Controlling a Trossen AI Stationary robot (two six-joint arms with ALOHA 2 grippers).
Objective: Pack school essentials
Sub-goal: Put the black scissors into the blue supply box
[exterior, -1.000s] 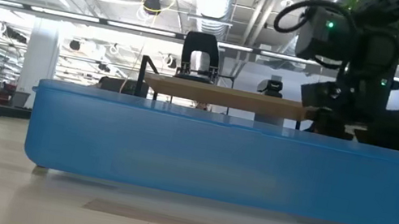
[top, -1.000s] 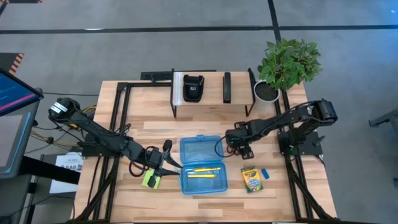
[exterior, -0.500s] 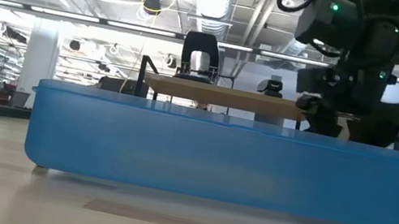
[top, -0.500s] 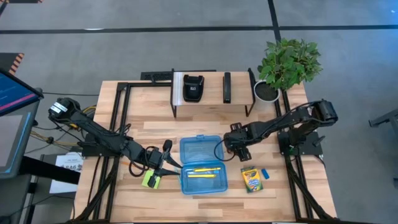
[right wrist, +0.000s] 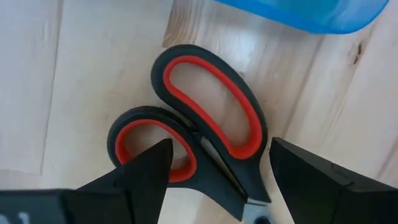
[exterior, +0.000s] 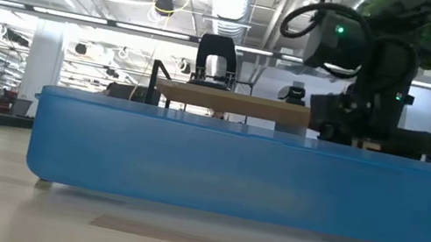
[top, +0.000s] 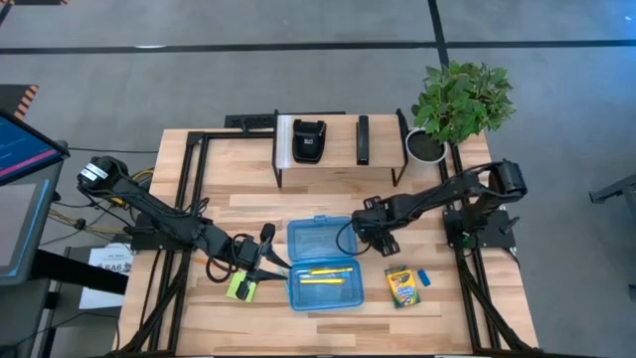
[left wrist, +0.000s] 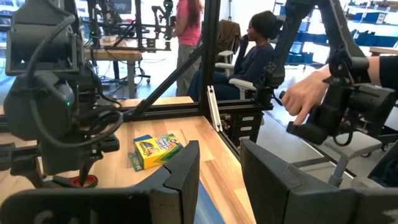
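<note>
An open blue plastic box (top: 323,261) lies at the table's near middle with yellow and orange pencils (top: 323,275) in it. Black scissors with red-lined handles (right wrist: 205,127) lie flat on the wood just right of the box. My right gripper (right wrist: 217,171) is open above them, one finger on either side of the handles. It also shows in the high view (top: 373,231). My left gripper (left wrist: 221,180) is only slightly open just left of the box, beside the lime-green sticky-note pad (top: 239,287). The crayon box (top: 400,285) and blue eraser (top: 424,277) lie at the near right.
A small raised wooden shelf (top: 338,159) at the far middle carries a black boxy device (top: 309,139) and a dark bar (top: 363,139). A potted plant (top: 459,99) stands at the far right. A person's hand (left wrist: 308,93) shows beyond the table's right edge.
My right gripper has moved toward the table's left edge, closer to the blue box's right side. The left arm and the things on the table have stayed where they were.
</note>
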